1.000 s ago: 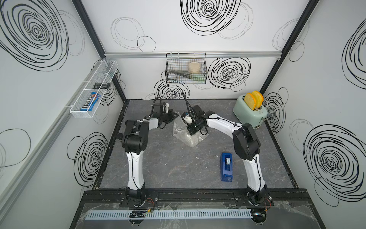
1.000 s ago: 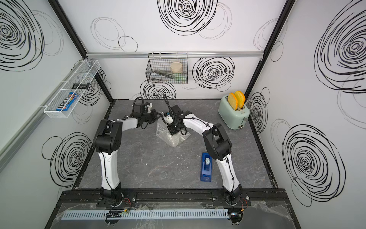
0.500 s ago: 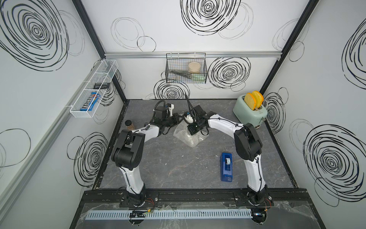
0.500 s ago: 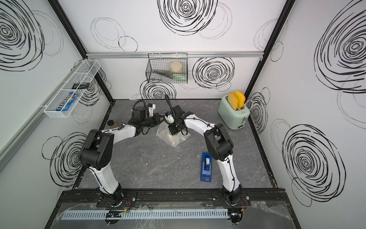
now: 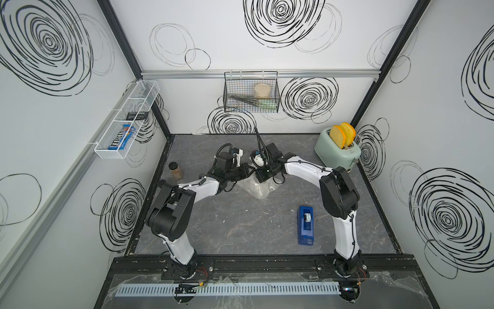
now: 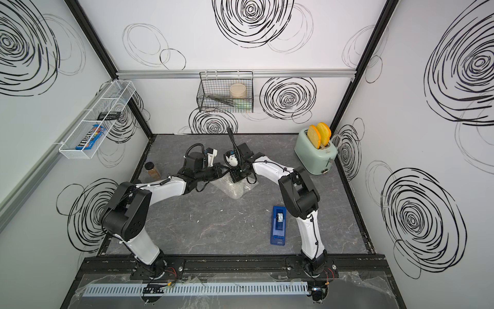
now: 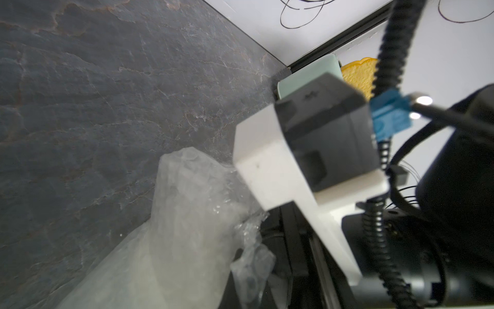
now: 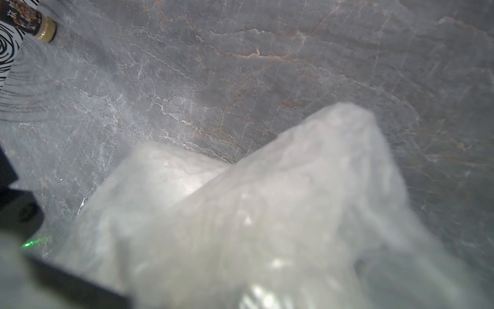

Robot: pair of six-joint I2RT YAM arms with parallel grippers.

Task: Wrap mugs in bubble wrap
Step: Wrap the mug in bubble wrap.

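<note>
The bubble wrap (image 5: 255, 188) (image 6: 233, 189) lies crumpled at the middle back of the table, under both grippers. My left gripper (image 5: 248, 171) reaches in from the left, shut, and in the left wrist view a twisted strip of wrap (image 7: 252, 263) runs into its jaws. Right beside it, my right gripper (image 5: 261, 178) points down onto the wrap, shut. In the right wrist view the bubble wrap (image 8: 267, 214) rises in a peak and covers the jaws. The mug is hidden by the wrap and the grippers.
A blue tape dispenser (image 5: 305, 224) lies at the front right. A mint toaster (image 5: 338, 151) holding toast stands at the back right, a brown jar (image 5: 176, 171) by the left edge. A wire basket (image 5: 251, 107) and a white shelf (image 5: 125, 120) hang on the walls.
My left arm has dropped its elbow and stretched out, carrying its shut gripper right and forward to the wrap beside the right gripper. The right gripper has hardly moved.
</note>
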